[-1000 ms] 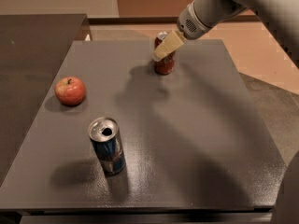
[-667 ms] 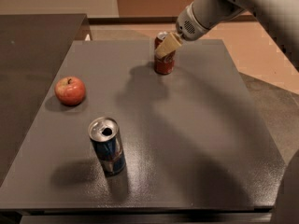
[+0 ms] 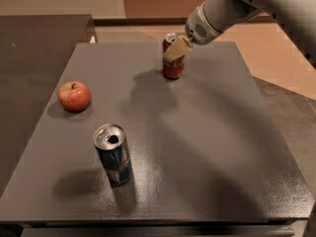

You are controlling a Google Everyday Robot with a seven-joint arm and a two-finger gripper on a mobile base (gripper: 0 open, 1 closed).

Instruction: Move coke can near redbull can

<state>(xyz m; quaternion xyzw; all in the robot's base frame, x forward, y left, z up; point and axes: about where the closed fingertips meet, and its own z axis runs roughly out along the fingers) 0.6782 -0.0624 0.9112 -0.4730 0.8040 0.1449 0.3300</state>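
The coke can (image 3: 173, 70), short and red with a silver top, stands upright at the far middle of the grey table (image 3: 207, 132). My gripper (image 3: 175, 50) comes in from the upper right and sits at the coke can's upper half, covering part of it. The redbull can (image 3: 114, 155), dark blue and silver with an open top, stands upright near the front left of the table, far from the coke can and the gripper.
A red apple (image 3: 74, 96) lies on the table's left side. A darker counter (image 3: 34, 48) adjoins the table on the left. The floor drops away past the table's right edge (image 3: 276, 127).
The gripper has barely shifted at the coke can. The coke can, redbull can and apple have stayed where they were.
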